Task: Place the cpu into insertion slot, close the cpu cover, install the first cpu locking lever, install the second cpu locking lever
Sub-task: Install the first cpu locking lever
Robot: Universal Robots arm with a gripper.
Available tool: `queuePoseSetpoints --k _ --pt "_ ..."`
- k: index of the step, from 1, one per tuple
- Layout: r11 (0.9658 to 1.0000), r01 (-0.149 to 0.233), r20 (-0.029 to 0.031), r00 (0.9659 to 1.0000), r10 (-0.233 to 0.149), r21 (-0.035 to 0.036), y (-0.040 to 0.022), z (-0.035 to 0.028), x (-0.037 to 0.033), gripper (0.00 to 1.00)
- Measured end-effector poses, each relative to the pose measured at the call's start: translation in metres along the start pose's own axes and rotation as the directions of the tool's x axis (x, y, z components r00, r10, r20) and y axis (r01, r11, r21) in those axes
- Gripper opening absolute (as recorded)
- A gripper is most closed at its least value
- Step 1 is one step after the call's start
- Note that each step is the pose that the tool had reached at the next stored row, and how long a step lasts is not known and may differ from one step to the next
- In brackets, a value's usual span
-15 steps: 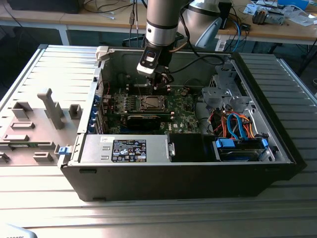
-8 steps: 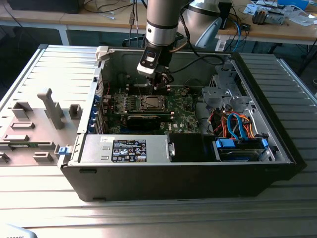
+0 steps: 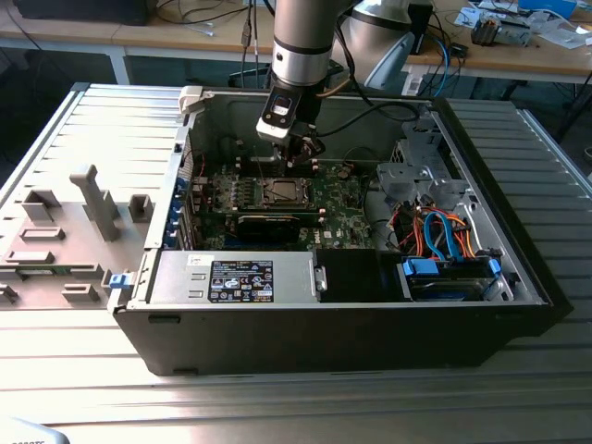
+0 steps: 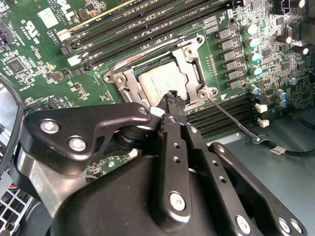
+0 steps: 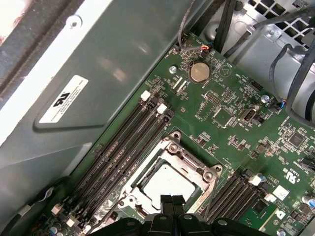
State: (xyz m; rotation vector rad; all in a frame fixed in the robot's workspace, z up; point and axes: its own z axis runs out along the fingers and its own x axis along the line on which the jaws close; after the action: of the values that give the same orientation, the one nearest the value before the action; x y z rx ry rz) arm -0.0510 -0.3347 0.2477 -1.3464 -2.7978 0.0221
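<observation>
The cpu lies flat in the insertion slot on the green board, its pale face showing through the frame. The cpu cover, a silvery frame, lies down over the cpu's edges. It also appears in the first wrist view as the cpu cover around the cpu. A thin metal locking lever angles away from one corner of the socket, its hooked end off the frame. My gripper hovers just above the socket's edge, fingers shut together with nothing held. In the exterior view the gripper hangs over the board inside the case.
Black memory slots flank the socket. A black card, a power supply and a drive bay with blue and orange cables crowd the case. The case wall rises close by. A grey fixture tray lies at the exterior view's left.
</observation>
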Motion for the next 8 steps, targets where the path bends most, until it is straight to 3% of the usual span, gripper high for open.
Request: queuePoseSetpoints --k 8 --pt "1.0 0.007 0.0002 1.0 -0.007 0.0002 0.0 0.0 0.0 0.11"
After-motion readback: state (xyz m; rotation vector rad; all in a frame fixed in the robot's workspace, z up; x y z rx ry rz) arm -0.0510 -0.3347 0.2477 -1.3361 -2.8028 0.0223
